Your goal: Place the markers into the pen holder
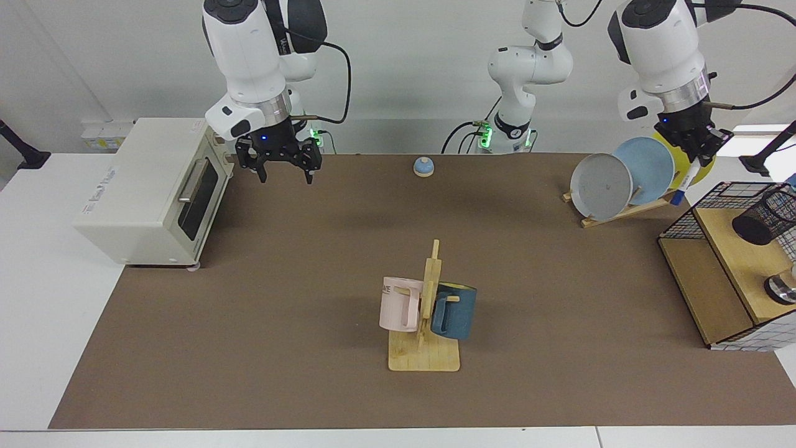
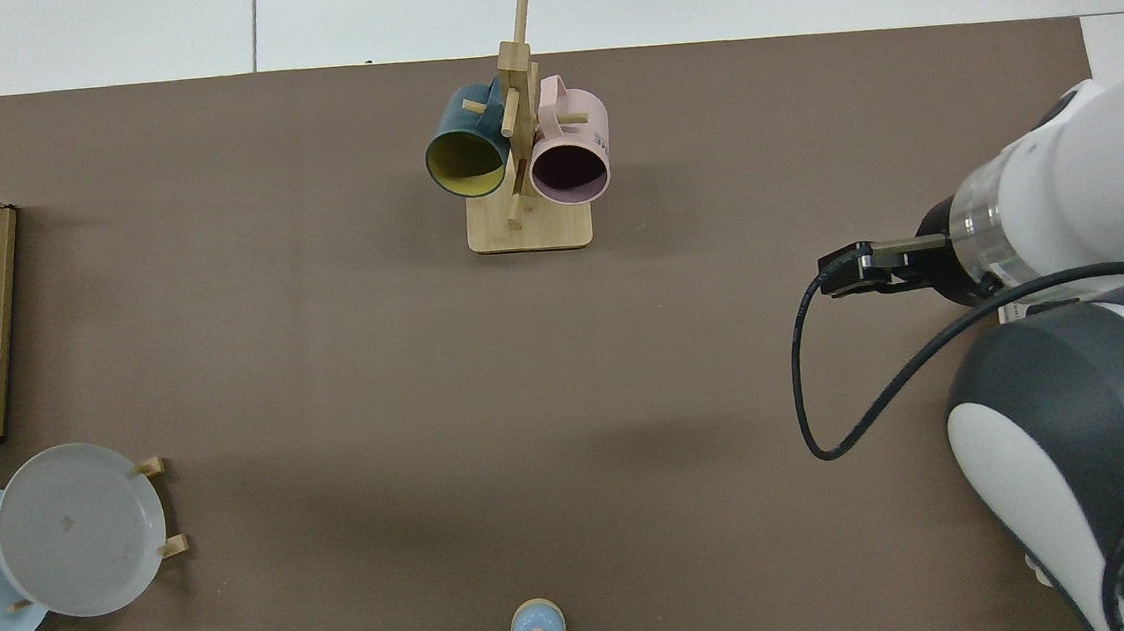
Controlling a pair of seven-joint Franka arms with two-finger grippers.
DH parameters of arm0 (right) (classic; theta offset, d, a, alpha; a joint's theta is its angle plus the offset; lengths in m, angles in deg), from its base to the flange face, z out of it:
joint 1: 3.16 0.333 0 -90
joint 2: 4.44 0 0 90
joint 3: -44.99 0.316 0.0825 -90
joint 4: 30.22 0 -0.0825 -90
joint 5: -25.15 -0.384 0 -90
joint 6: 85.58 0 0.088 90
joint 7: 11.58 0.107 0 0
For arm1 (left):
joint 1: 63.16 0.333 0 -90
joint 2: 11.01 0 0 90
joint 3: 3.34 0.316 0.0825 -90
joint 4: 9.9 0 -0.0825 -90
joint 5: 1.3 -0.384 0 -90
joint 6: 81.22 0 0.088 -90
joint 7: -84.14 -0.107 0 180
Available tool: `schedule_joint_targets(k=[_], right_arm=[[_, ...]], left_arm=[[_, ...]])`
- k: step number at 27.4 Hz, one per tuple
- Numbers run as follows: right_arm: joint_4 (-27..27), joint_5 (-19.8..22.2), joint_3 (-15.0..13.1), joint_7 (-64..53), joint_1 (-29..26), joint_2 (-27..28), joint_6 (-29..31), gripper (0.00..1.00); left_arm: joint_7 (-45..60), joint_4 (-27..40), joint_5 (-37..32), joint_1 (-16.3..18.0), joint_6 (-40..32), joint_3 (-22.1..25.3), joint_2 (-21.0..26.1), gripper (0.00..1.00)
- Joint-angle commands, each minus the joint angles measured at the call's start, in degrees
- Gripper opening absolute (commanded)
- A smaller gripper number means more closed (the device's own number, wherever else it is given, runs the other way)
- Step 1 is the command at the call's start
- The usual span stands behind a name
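1. Surveying the table first, we saw a brown mat covering it, with white margins around the mat.
2. We noted the right arm near the toaster oven, waiting. The right gripper hung above the mat just beside the oven's door, its fingers spread wide with nothing between them. In the top view this arm's wrist and cable showed, with part of the gripper.
3. We noted the left arm reaching toward the far corner by the plates. The left gripper pointed down in front of the yellow plate, its fingers closed on the upper end of the marker.
4. The wire-grid frame with its wooden shelves stood at the mat's edge, on the left arm's side.
5. The plate rack held grey, blue and yellow plates leaning in a row.
6. The mug stand stood mid-mat, with a pink mug and a dark blue mug hung on its pegs.
7. The pen holder stood upright on the frame's upper shelf, its mouth up. It was apart from the marker.
8. The marker hung almost upright, blue end down, over the rack's end and near the frame's top corner.
9. A small blue bell sat at the far edge of the mat.
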State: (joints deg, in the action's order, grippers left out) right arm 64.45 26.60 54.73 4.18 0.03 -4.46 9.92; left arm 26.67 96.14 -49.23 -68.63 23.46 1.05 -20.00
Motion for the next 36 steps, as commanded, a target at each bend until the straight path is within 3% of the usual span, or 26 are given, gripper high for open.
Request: schedule_joint_targets(k=[1, 11, 17, 23, 30, 36], right_arm=[[-1.33, 1.62, 0.8, -3.11, -1.35, 0.37, -2.08, 1.0], [-3.61, 1.27, 0.8, -3.11, -2.31, 1.16, -5.41, 1.0], [-3.35, 0.3, 0.8, -3.11, -3.8, 1.25, -4.8, 1.0], [-3.09, -0.32, 0.8, -3.11, -4.78, 0.98, -4.8, 1.0], [-2.91, -0.32, 0.8, -2.49, -4.78, 0.89, -4.8, 1.0], [-2.91, -0.32, 0.8, -2.49, -4.69, 0.89, -4.8, 1.0]], left_arm=[[-5.45, -2.24, -7.35, 0.46, -0.18, 1.93, 0.99, 0.0], [-21.0, -9.88, -13.68, 0.55, 2.89, 6.24, 6.26, 0.0], [-24.88, -10.5, -16.76, 1.07, 6.4, 8.26, 8.64, 0.0], [-31.55, -13.13, -14.83, 2.3, 9.92, 10.64, 12.85, 0.0], [-37.79, -15.77, -9.91, 7.22, 12.38, 10.64, 18.13, 0.0], [-43.42, -20.96, -5.78, 9.33, 12.65, 10.64, 22.18, 0.0]])
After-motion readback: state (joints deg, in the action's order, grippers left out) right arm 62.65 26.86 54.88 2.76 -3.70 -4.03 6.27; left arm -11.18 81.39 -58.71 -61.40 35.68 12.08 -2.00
